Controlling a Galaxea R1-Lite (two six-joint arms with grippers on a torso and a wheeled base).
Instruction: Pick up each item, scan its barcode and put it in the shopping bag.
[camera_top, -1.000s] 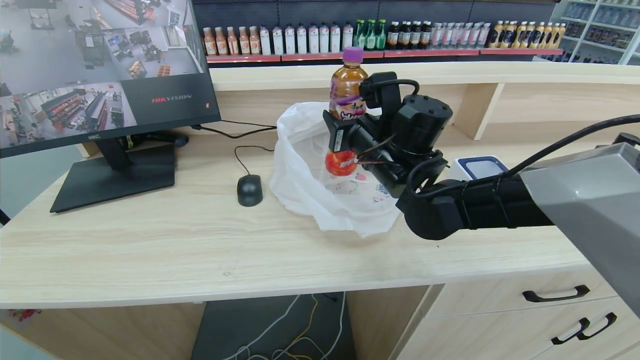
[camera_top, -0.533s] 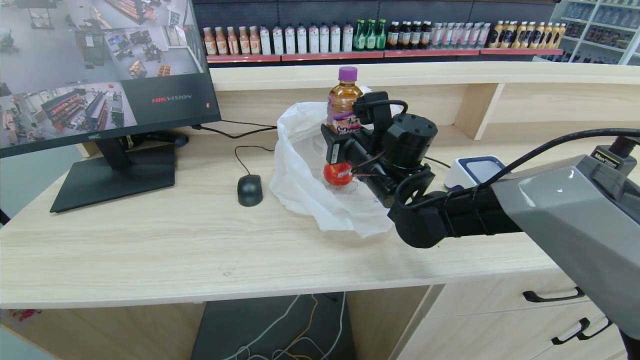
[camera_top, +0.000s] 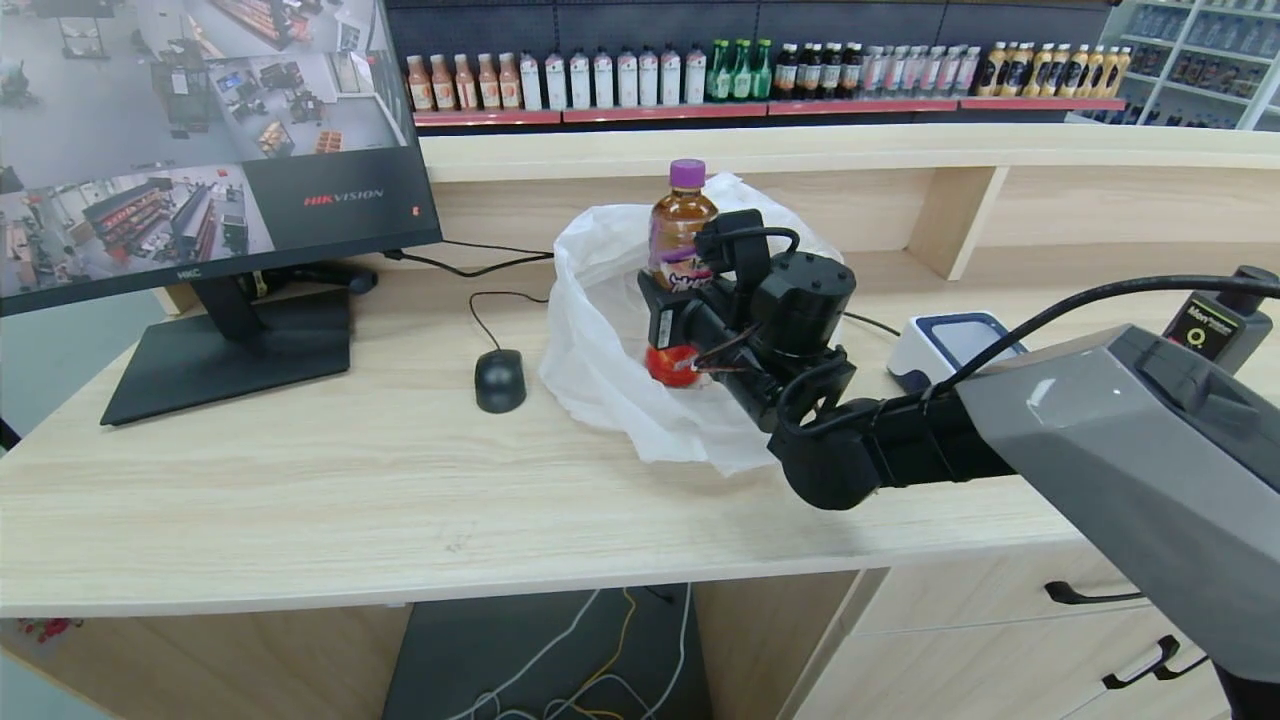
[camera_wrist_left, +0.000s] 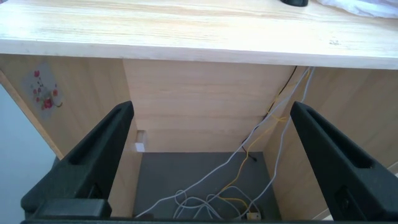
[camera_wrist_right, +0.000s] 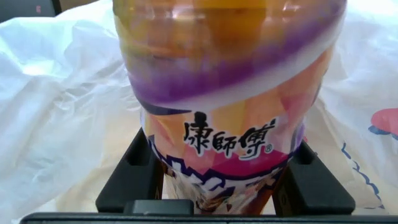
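While right gripper (camera_top: 684, 300) grips bottle (camera_top: 683, 222) at label: bottle upright, long axis 12-to-6 o'clock, base over mouth of shopping bag (camera_top: 600, 330). Bag floor at 6 o'clock; straight descent likely. Left gripper (camera_wrist_left: 211, 124) spread, empty, in front of counter (camera_top: 300, 480).

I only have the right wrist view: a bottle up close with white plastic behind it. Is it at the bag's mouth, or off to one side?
Observer: At the mouth. In the head view the bottle stands upright in the right gripper, with its lower end against the open shopping bag. I can't tell how deep it is.
Operator: Where's the left arm? Is it anywhere near the bag?
Observer: No. The left gripper is open and sits in front of the counter, facing the cables underneath.
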